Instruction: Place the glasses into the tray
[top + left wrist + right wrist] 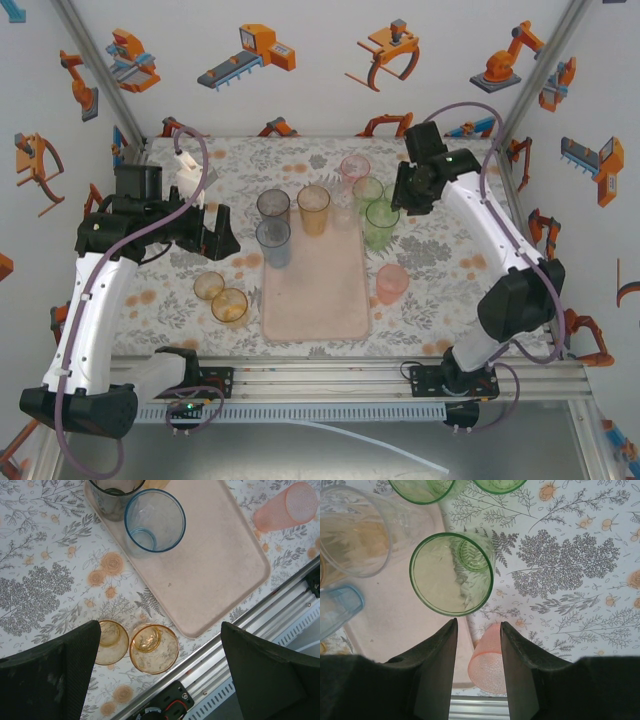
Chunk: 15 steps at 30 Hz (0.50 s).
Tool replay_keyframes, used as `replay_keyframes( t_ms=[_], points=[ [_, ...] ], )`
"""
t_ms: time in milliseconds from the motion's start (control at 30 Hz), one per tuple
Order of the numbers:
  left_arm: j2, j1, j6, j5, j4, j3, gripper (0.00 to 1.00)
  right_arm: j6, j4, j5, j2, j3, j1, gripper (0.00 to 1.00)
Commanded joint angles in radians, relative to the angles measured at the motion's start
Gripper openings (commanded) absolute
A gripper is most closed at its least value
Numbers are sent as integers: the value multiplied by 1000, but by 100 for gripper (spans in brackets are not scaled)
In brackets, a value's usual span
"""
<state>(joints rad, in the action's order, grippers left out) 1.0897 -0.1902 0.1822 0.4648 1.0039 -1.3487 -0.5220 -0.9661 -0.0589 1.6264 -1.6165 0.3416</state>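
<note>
Standing on the pale-pink tray (pixel 215 575), a blue tumbler (pixel 154 520) is just ahead of the left hand (pixel 160 645), spread wide above two amber tumblers (pixel 154 649); the right hand (pixel 478 630), part-open and empty, hovers behind a green tumbler (pixel 451 573).

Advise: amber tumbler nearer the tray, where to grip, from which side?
Probably its rim, from straight above: the amber tumbler stands upright, mouth open, so one finger goes inside, one outside. Pinch the wall facing the tray, since a second amber tumbler crowds the opposite side. The left gripper is open.
</note>
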Motion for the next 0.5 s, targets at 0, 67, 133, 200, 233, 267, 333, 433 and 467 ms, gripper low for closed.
replay_keyframes(
  t_ms=[0,67,133,200,233,267,333,433,467],
  points=[
    [-10,-3,27,21,16,-10,97,18,10,11,14,-17,-10,40],
    [-7,-3,26,21,16,-9,97,20,12,11,29,-18,-10,40],
    [-5,-3,26,23,16,-8,97,19,14,13,41,-15,-9,40],
    [-5,-2,25,26,15,-9,97,19,21,13,54,-11,-9,40],
    [-5,-4,24,27,16,-9,97,18,25,15,60,-7,-10,40],
    [-4,-3,24,28,15,-9,97,20,27,17,66,-7,-9,40],
    [-4,-5,23,26,16,-7,97,20,30,16,78,-7,-11,39],
    [-3,-5,23,27,13,-5,97,19,39,18,93,0,-9,39],
    [-3,-4,23,25,14,-4,97,19,40,16,99,1,-10,39]
  ],
)
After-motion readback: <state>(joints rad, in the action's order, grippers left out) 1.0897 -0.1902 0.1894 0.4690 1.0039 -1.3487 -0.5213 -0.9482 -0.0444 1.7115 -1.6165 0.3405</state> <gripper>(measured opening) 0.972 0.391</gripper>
